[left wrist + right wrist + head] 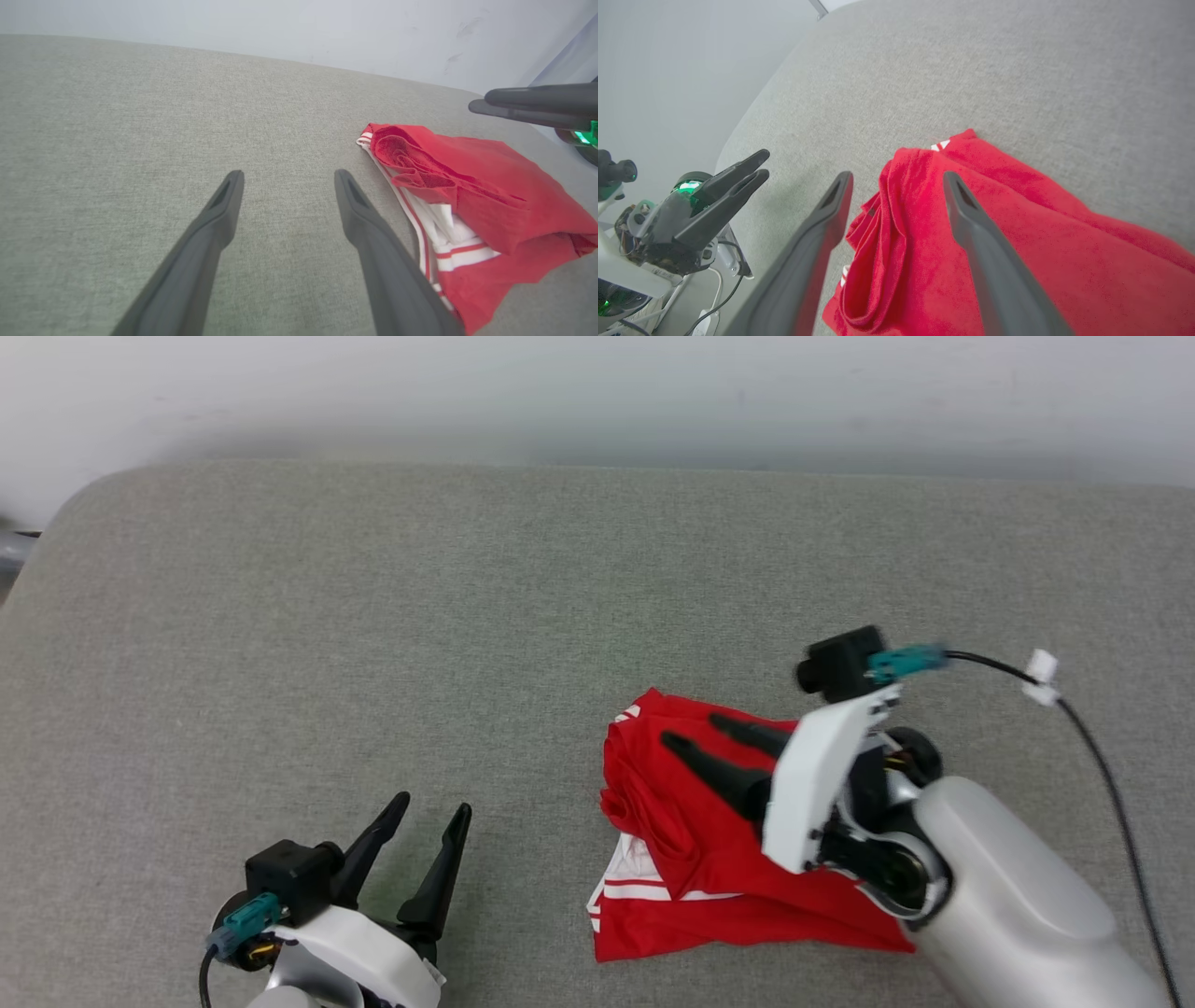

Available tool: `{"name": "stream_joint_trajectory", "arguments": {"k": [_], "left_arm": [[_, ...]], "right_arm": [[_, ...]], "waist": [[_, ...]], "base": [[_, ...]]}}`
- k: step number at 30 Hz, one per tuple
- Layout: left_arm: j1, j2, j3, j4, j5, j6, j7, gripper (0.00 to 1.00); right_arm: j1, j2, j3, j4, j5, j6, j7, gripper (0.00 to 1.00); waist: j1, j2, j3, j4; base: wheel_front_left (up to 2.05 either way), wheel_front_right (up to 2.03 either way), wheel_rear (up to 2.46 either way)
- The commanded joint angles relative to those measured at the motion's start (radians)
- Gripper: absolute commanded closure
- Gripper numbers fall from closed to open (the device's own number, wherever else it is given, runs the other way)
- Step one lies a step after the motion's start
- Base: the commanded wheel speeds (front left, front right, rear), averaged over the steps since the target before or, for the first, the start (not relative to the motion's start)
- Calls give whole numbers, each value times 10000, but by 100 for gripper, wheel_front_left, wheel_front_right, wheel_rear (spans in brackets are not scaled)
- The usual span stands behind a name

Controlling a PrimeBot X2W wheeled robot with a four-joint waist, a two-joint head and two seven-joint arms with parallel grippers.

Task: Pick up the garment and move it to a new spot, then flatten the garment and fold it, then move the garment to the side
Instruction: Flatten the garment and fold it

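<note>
Garment lies loosely folded on the grey surface beneath the wide right claw; the left claw, also wide, sits near left. A snagging fingertip could pull the folds apart.

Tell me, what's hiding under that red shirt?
The red shirt lies bunched on the grey cushion. A white striped sleeve peeks out from under its top fold. Anything deeper is covered by cloth.

Garment lay on the cushion directly under the right gripper. Left gripper hung over bare cushion, well apart, with the garment off to its right.
</note>
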State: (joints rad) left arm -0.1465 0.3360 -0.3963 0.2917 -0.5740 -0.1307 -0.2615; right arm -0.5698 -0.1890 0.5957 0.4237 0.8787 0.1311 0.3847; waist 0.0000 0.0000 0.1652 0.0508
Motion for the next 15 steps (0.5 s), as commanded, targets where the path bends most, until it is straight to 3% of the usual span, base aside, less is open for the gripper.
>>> {"name": "stream_joint_trajectory", "arguments": {"k": [1,6,11,15], "left_arm": [[125,-14,114,-145,102,4,-45,0],[356,-21,505,-756,491,3,-46,0],[600,-108,926,-1151,930,3,-44,0],[735,-223,1161,-1479,1244,4,-46,0]], "right_arm": [[305,-332,-101,-402,49,-10,-486,0],[997,-1732,-409,-1903,-464,-9,-2678,0],[1991,-2855,-822,-2599,-1134,-9,-5076,0],[2894,-3238,-1338,-2428,-1696,-10,-6256,0]], "waist": [[0,0,-30,-69],[0,0,-65,-252],[0,0,-116,-433],[0,0,-218,-524]], "base": [[0,0,0],[0,0,0],[0,0,0],[0,0,0]]}}
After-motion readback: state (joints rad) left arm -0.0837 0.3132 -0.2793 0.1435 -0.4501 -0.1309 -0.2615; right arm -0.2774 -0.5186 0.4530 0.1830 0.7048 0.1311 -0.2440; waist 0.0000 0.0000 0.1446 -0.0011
